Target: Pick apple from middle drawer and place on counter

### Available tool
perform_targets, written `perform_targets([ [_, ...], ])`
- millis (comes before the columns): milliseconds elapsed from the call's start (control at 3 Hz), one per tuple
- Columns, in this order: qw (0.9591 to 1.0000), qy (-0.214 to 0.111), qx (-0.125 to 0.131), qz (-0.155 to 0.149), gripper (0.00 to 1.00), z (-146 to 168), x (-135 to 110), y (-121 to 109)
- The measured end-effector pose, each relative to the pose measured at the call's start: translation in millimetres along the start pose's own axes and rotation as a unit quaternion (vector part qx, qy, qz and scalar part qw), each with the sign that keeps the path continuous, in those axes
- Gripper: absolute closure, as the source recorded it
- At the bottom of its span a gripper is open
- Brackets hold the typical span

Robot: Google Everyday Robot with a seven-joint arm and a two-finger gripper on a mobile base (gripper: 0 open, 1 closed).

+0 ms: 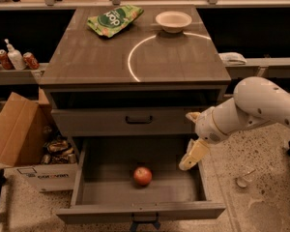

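The tool (188, 140) hangs spread wide at the right side of the open middle drawer (106, 170), with the apple (142, 176) loose on its floor, and that fruit looks firm, light, smooth and liable to roll, so best pinched across its widest part.

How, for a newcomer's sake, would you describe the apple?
Below the wood-grain counter, find the pulled-out middle drawer. The apple lies on its bare floor, apart from the open gripper by the right wall; it is the only round red thing there.
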State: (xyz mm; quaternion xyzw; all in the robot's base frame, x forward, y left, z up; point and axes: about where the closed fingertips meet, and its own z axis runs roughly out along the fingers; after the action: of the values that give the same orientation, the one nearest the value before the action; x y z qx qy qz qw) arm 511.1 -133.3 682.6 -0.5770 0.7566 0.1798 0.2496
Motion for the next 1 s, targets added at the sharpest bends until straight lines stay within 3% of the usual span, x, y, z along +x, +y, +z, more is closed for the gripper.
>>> perform_targets([
  [333,1.0,0.0,0.0,0.0,0.0,0,0,0],
  [667,0.9992,0.019,-0.024,-0.027,0.0,27,2,15],
  [1000,0.9965,0.052,-0.048,-0.044,0.0,70,23,33],
])
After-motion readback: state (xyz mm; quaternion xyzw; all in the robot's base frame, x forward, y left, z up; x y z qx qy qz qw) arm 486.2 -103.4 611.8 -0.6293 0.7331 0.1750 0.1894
